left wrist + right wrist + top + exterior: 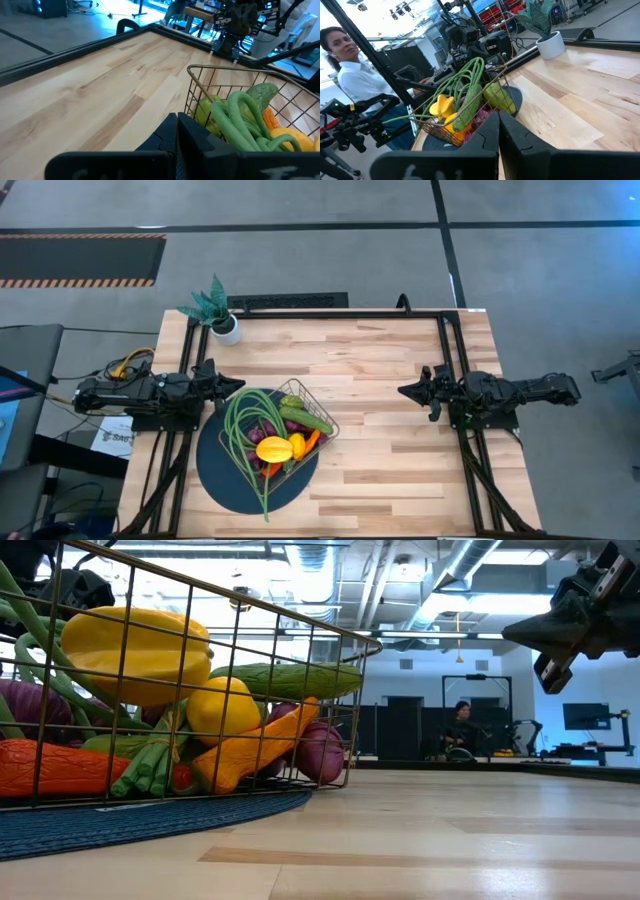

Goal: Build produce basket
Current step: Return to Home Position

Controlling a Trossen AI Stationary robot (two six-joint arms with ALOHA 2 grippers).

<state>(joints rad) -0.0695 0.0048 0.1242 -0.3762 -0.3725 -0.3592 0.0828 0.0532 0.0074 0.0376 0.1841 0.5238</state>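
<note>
The wire basket [322,415] stands on a dark round mat [225,475] at the table's near left, filled with produce: long green beans [240,442], a cucumber [305,420], a yellow fruit [274,448], orange and purple pieces. In the low view the basket [330,650] holds the yellow fruit [135,652] and cucumber [290,680]. My left gripper [238,386] is shut, pulled back at the table's left edge, just beside the basket. My right gripper [403,391] is shut, pulled back at the right edge, pointing level toward the basket. Neither holds anything.
A potted green plant [212,310] stands at the far left corner. Bare wood [380,460] lies between the basket and the right arm. A person [350,70] shows beyond the table in the right wrist view; another sits far off [460,730] in the room.
</note>
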